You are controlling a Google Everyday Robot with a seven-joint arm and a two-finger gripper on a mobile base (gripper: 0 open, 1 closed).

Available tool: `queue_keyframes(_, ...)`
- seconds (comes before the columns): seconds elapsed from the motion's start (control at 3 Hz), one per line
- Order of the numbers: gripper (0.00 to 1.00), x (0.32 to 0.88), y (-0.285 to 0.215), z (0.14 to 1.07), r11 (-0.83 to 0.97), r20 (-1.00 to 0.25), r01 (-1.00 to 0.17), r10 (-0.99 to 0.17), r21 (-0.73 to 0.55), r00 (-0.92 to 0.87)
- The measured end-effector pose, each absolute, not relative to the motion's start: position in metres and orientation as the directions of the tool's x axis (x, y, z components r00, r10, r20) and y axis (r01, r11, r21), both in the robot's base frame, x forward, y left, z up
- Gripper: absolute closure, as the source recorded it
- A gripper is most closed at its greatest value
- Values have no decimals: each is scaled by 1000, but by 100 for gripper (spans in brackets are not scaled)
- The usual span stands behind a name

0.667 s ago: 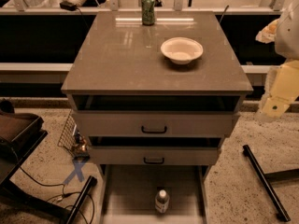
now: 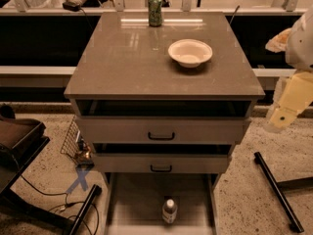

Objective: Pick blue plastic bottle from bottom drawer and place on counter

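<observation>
In the middle of the view stands the cabinet [image 2: 161,165], topped by the counter [image 2: 132,58], a broad grey-brown slab. Under it the two upper drawers [image 2: 195,131] are partly pulled out, each with a black handle. Lowest, the bottom drawer [image 2: 137,199] is drawn out farthest toward the camera, a flat grey tray with low sides.

At the right edge the arm [image 2: 304,43] comes down from above, near the counter's front right corner and not touching it. Its cream lower link slants down and to the left. The gripper [image 2: 279,115] is at the link's low end, higher than the counter top and well apart from the bottom drawer. It is fully open.

On the counter sit a white bowl [image 2: 190,52], right of centre, and a green can [image 2: 155,10], upright at the back edge. The bottle [image 2: 169,212] is in the bottom drawer near its front, about mid-width, white cap toward the cabinet.
</observation>
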State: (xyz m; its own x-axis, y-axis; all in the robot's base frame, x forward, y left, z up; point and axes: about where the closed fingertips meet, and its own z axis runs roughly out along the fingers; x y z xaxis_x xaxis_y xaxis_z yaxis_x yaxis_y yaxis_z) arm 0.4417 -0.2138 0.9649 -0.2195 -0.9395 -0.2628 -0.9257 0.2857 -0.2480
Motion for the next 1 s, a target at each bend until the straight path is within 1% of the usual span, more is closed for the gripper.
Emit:
queue_keyframes(0.33, 0, 434, -206, 933, 289, -359, -930, -913, -227, -196)
queue_keyframes(0.67, 0, 411, -200, 876, 304, -488, -931, -855, -200, -174)
queue_keyframes(1.0, 0, 393, -187, 814, 343, -613, -921, -773, -186, -163)
